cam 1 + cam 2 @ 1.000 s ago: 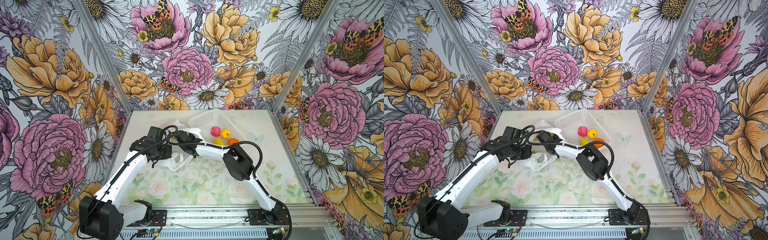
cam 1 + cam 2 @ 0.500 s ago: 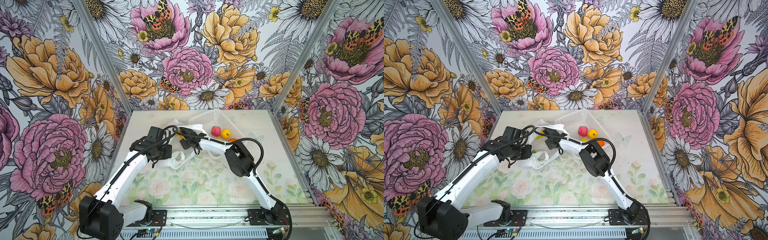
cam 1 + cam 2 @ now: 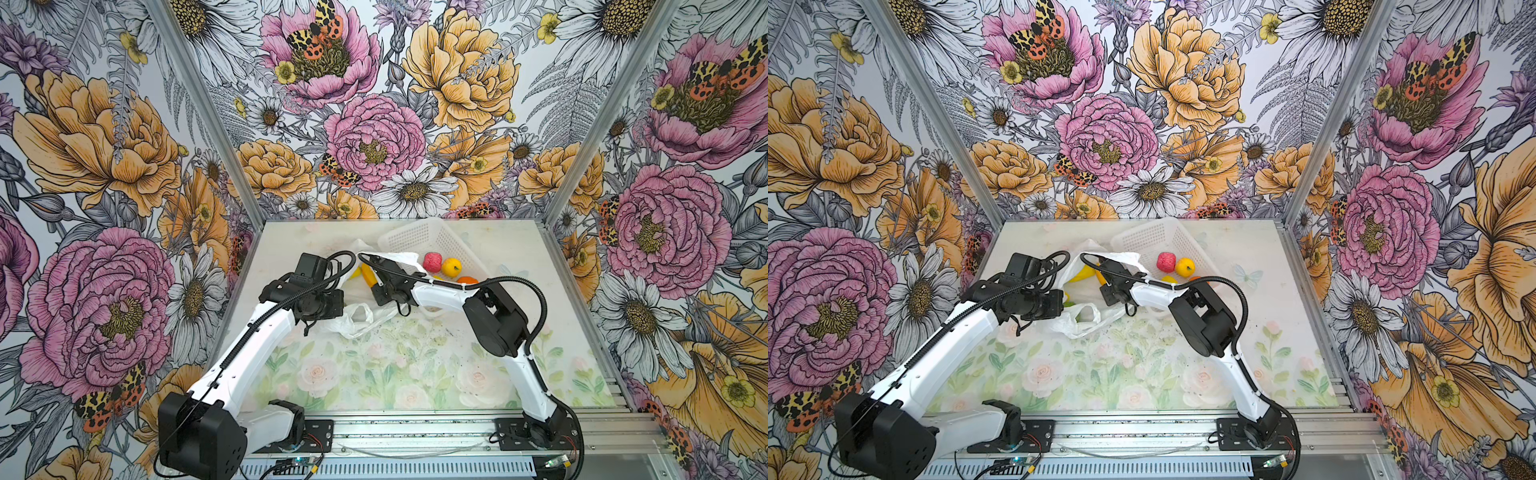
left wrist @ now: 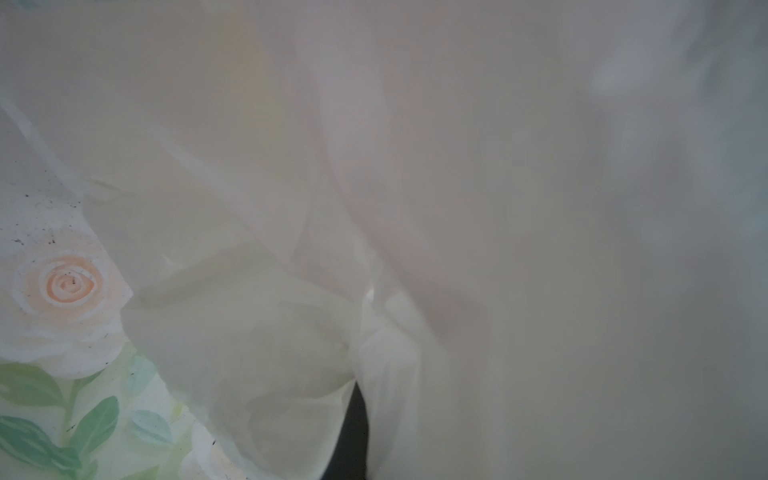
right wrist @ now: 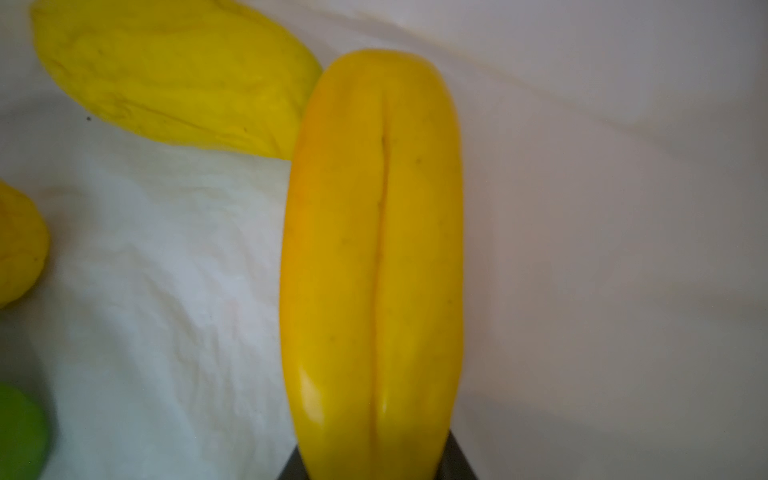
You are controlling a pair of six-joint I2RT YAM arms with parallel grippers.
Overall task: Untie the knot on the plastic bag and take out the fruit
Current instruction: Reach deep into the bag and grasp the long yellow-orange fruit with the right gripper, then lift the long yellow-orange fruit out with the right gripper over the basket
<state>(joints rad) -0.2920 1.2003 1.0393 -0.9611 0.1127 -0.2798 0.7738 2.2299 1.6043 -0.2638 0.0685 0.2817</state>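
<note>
The plastic bag (image 3: pixel 360 321) lies open and crumpled at mid-table, one handle loop loose toward the front; no knot shows. My left gripper (image 3: pixel 341 300) is shut on the bag's near edge, and bag film (image 4: pixel 457 208) fills the left wrist view around the gripper (image 4: pixel 356 440). My right gripper (image 3: pixel 376 281) reaches into the bag mouth, shut on a long yellow-orange fruit (image 5: pixel 374 249) that also shows in both top views (image 3: pixel 1100 276). In the bag lie two yellow fruits (image 5: pixel 174 79) (image 5: pixel 16 245) and a green one (image 5: pixel 20 432).
The white lattice basket (image 3: pixel 415 237) stands tilted at the back, right of the bag. A pink-red fruit (image 3: pixel 432 262), a yellow one (image 3: pixel 451 267) and an orange one (image 3: pixel 467 280) lie in it, close behind my right forearm.
The right jaws have narrowed onto the yellow-orange fruit. The right elbow has swung right, uncovering the bag mouth. The left arm has stayed put, holding the bag.
</note>
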